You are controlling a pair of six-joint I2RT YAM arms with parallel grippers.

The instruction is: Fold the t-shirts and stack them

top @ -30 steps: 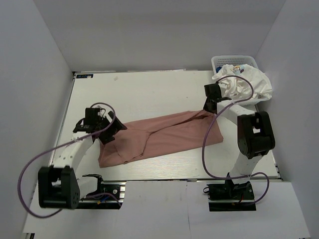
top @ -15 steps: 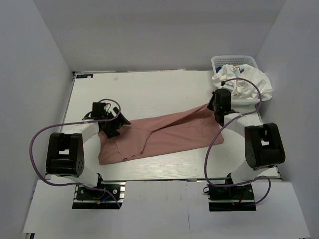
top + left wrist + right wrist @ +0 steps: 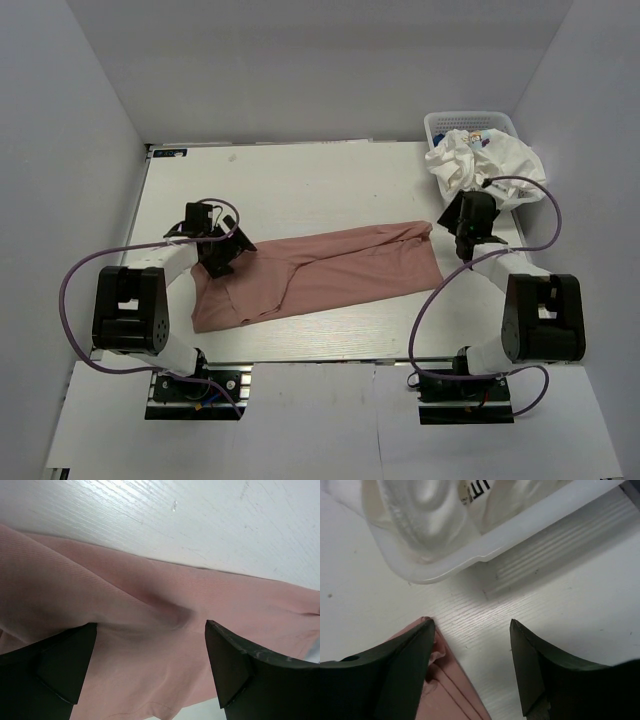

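Observation:
The dusty pink t-shirt (image 3: pixel 330 272) lies in a long, loosely folded band across the middle of the table. My left gripper (image 3: pixel 232 250) hovers open over its left end; in the left wrist view the pink cloth (image 3: pixel 150 580) fills the space under the spread gripper (image 3: pixel 150 626), ungripped. My right gripper (image 3: pixel 458 240) stands open just beyond the shirt's right end. In the right wrist view bare table shows between the tips of that gripper (image 3: pixel 471 622), with the pink corner (image 3: pixel 450 690) beside the left finger. The white t-shirt (image 3: pixel 490 165) is bunched in the basket.
A white plastic basket (image 3: pixel 470 125) sits at the table's back right corner, its rim (image 3: pixel 520 535) close ahead of my right gripper, the white tee (image 3: pixel 420 505) spilling over it. White walls enclose the table (image 3: pixel 300 190) on three sides.
My right gripper opened, let go of the pink shirt's right end and drew right, toward the basket; that end now lies flat. The left gripper stayed open over the left end.

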